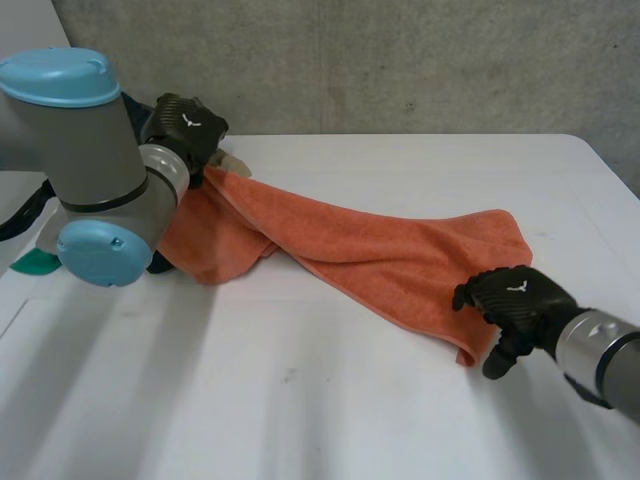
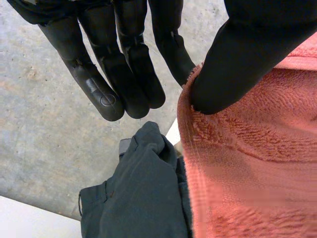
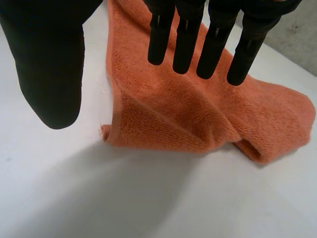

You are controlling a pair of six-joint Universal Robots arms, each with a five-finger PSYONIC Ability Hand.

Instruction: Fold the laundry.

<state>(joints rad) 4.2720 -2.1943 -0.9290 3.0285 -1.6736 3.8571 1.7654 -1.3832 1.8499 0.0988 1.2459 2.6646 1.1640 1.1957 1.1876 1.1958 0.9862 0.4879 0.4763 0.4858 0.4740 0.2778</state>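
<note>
**Left hand pinching towel, right hand open over other end**

Orange towel (image 1: 400, 255) lies stretched diagonally across the white surface (image 1: 300, 400), bunched up toward the left arm. Left hand (image 1: 185, 125) holds that end raised, with the edge pinched between the thumb and one finger. Its other fingers are straight and close together. Right hand (image 1: 515, 297) is over the opposite end by the near corner, fingers straight, side by side, thumb apart, gripping nothing. Can't tell if it touches the cloth. Dark garment (image 2: 143, 198) sits just beside the towel, below the left hand.

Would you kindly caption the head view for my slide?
Left robot hand pinches one end of the orange towel, right robot hand open at the other.
</note>
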